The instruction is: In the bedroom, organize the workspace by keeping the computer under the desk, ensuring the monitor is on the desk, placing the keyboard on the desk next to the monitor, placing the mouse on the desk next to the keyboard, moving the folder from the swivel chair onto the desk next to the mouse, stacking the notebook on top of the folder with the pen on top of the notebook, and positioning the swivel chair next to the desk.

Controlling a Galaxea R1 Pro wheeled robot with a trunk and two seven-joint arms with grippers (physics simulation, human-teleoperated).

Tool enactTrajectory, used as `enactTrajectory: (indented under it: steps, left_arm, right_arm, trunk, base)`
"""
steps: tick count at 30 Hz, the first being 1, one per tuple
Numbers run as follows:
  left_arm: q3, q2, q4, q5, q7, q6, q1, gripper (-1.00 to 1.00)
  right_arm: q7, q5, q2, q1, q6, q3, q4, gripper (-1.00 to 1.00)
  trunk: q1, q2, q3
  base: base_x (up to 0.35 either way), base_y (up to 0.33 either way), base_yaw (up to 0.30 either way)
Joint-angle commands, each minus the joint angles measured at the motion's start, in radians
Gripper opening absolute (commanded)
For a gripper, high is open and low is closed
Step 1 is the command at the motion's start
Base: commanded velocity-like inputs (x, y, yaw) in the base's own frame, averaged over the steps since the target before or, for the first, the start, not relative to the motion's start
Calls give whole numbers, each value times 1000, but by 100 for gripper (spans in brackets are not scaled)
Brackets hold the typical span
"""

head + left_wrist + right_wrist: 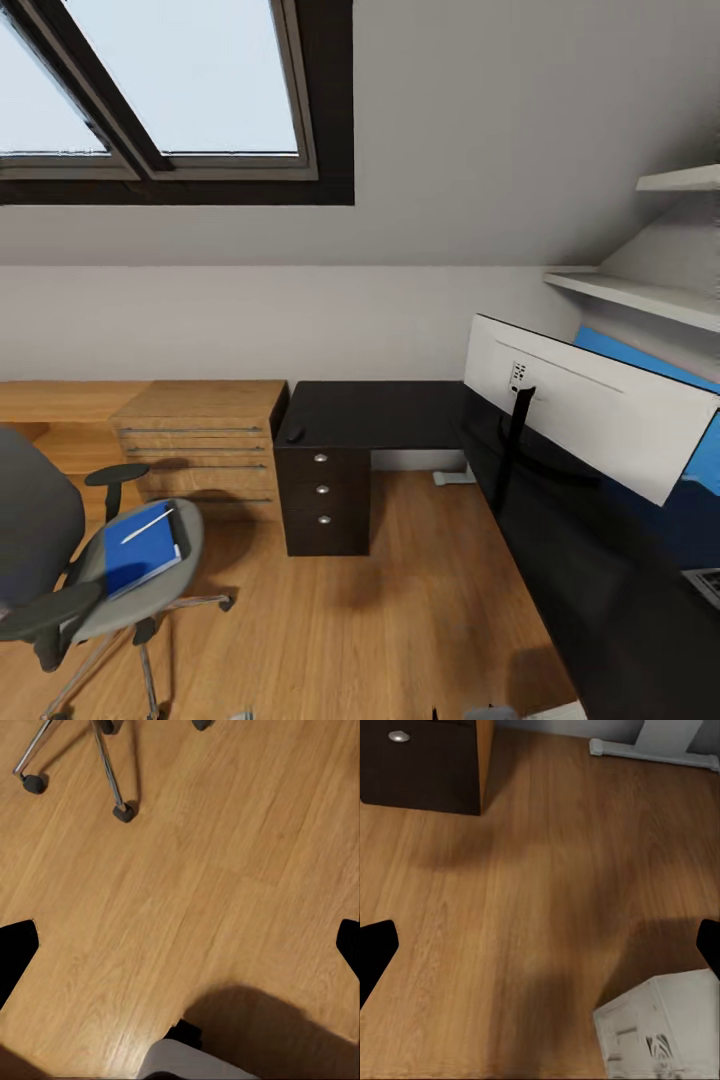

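- We take the desk (380, 415) as our landmark: its glossy black top makes an L, one arm along the back wall and one arm coming toward us on the right.
- The monitor (590, 410) stands on the desk's right arm, and we see its white back and thin black stand.
- The mouse (295, 434), a small dark lump, lies on the desk top above the drawer unit (324, 498), near the corner next to the wooden dresser (200, 440).
- The keyboard (706, 583) shows only as a corner at the near end of the desk's right arm, so we cannot tell much about it.
- The swivel chair (60, 560) is well apart from the desk, on the wood floor (400, 620) in front of the dresser.
- The blue folder (140, 548) lies on the chair seat, and the white pen (147, 525) lies on top of it; the notebook we cannot make out.
- In the right wrist view, the computer (660, 1031) stands on the floor, with the drawer unit further away.
- The left gripper (180, 945) has its fingers spread wide over bare floor, near the chair's castors, and holds nothing.
- The right gripper (540, 945) also has its fingers wide apart and holds nothing.
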Motion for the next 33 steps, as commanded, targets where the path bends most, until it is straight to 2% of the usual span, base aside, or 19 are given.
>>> enactTrajectory:
  steps: [1,8,25,33]
  left_arm:
    - [-16,0,7,11,5,-10,-1,100]
    - [-29,-2,17,12,5,-14,-1,100]
    - [-32,-5,24,14,5,-14,-1,100]
    - [-34,-15,42,12,5,-14,-1,100]
  right_arm:
    - [-4,-5,1,1,-3,9,3,100]
    - [-4,-5,0,5,-4,8,2,100]
    - [-4,-5,1,5,-4,10,2,100]
    - [-4,-5,2,6,-5,11,3,100]
  trunk:
    - [0,-2,-1]
    - [0,-2,-1]
    - [0,-2,-1]
    - [0,-2,-1]
  base:
    - [-342,0,0]
    - [-342,0,0]
    - [-342,0,0]
    - [-343,0,0]
